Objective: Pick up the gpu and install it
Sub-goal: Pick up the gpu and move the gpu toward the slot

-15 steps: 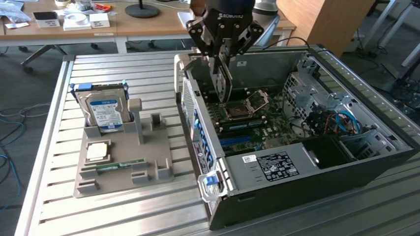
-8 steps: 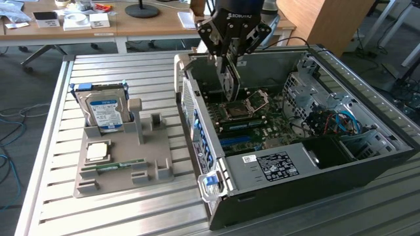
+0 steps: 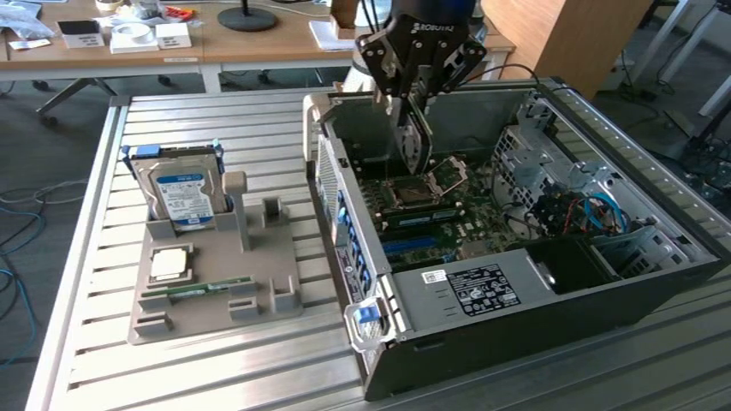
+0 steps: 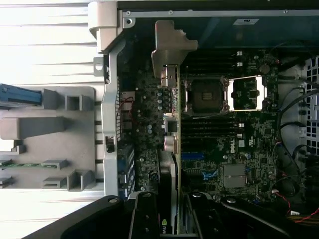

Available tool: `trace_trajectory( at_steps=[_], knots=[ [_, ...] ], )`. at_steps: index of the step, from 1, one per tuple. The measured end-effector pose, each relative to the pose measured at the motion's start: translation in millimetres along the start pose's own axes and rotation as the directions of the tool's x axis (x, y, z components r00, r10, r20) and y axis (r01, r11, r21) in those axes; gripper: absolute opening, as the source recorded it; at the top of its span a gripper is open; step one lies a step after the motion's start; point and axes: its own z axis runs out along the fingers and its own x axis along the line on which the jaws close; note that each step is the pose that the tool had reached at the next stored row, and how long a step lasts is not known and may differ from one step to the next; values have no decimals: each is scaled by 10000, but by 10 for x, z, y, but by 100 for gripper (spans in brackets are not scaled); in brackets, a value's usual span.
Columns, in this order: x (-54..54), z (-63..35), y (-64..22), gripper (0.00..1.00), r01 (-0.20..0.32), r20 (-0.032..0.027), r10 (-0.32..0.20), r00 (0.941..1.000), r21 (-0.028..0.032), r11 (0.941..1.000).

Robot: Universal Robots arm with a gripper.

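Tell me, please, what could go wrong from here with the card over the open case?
1. The end effector grips the gpu by its upper edge only, so it may tilt or slip.
2. It hangs above the open CPU socket, which a misaligned descent could hit.
3. Its bracket may catch on the case wall.

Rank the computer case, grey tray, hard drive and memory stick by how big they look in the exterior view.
Largest to smallest:
1. computer case
2. grey tray
3. hard drive
4. memory stick, just a thin strip on the tray
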Motion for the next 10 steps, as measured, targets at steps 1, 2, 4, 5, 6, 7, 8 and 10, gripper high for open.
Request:
trace_trajectory(
  at_steps=[1,2,4,5,6,7,8,10],
  knots=[
    [-16,0,2,27,-1,0,1,10000,0,10000],
    [-32,0,3,27,-1,0,1,10000,0,10000],
    [-71,1,7,27,-1,0,1,10000,0,10000],
    [-102,1,9,27,-1,-1,1,10000,0,10000],
    [-132,1,12,27,1,0,-1,10000,0,10000],
    [-162,2,14,27,1,0,-1,10000,0,10000],
    [-192,2,16,27,-1,0,1,10000,-1,10000],
    [-250,3,21,27,-1,-1,1,10000,0,10000]
  ],
)
